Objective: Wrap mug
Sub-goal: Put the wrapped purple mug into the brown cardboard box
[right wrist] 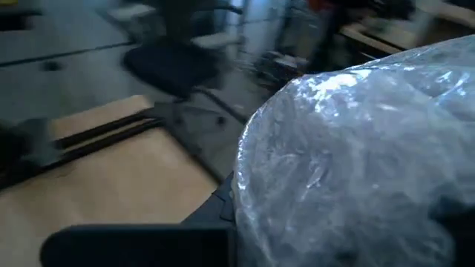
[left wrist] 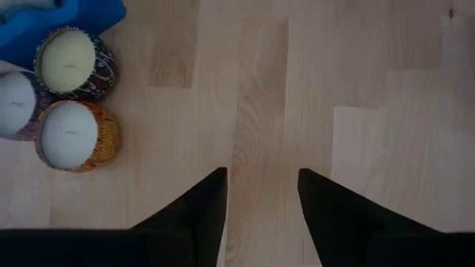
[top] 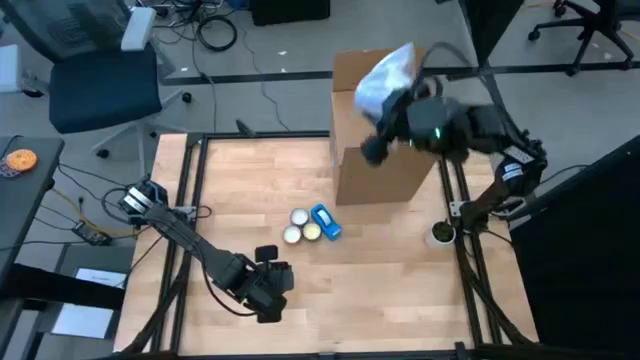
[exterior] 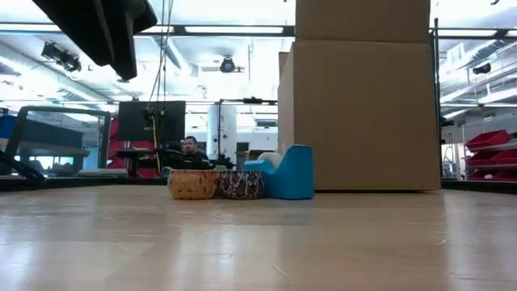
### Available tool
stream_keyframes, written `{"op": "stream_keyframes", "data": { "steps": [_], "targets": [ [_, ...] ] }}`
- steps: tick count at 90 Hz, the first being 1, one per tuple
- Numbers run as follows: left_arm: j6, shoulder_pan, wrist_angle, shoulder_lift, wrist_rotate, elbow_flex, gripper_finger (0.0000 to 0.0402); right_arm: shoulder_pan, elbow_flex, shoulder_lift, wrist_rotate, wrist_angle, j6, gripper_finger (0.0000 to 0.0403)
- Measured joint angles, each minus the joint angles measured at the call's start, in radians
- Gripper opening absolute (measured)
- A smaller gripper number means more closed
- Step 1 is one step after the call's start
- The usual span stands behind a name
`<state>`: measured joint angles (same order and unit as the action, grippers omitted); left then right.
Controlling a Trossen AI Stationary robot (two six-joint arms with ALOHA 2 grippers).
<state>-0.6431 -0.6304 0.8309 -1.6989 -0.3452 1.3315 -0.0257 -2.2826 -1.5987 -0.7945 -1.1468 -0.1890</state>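
1. I had the right tool (top: 385,100) above the cardboard box (top: 380,150), pinching bubble wrap (top: 385,78).
2. The left tool (top: 268,290) idled spread, blue tape dispenser lying ahead.
3. Next, I judged: carry wrap into the box.

A cardboard box (top: 378,140) stands at the table's (top: 400,300) far side. Three candles (top: 302,227) and a tape dispenser sit just before it. The right gripper (top: 385,110) holds a bubble-wrap bundle (top: 385,75) above the box.
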Motion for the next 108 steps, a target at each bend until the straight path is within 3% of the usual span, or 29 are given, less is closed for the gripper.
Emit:
{"op": "stream_keyframes", "data": {
  "steps": [22, 42, 55, 79, 108],
  "targets": [
    [0.001, 0.000, -0.016, 0.000, -0.006, 0.000, 0.0153, -0.274, 0.058, -0.003, 0.096, -0.057, -0.087, 0.0018],
    [0.008, 0.000, -0.017, 0.000, -0.010, 0.000, 0.0153, -0.376, 0.243, -0.004, 0.210, -0.161, -0.143, 0.0018],
    [0.007, 0.000, -0.021, 0.000, -0.029, -0.012, 0.0153, -0.383, 0.404, -0.004, 0.238, -0.172, -0.165, 0.0018],
    [0.007, 0.002, -0.036, -0.001, -0.040, -0.048, 0.0153, -0.342, 0.639, -0.001, 0.409, -0.152, -0.153, 0.0018],
    [0.010, 0.002, -0.054, -0.001, -0.050, -0.061, 0.0153, -0.201, 0.775, -0.002, 0.803, -0.056, -0.042, 0.0018]
  ]
}}
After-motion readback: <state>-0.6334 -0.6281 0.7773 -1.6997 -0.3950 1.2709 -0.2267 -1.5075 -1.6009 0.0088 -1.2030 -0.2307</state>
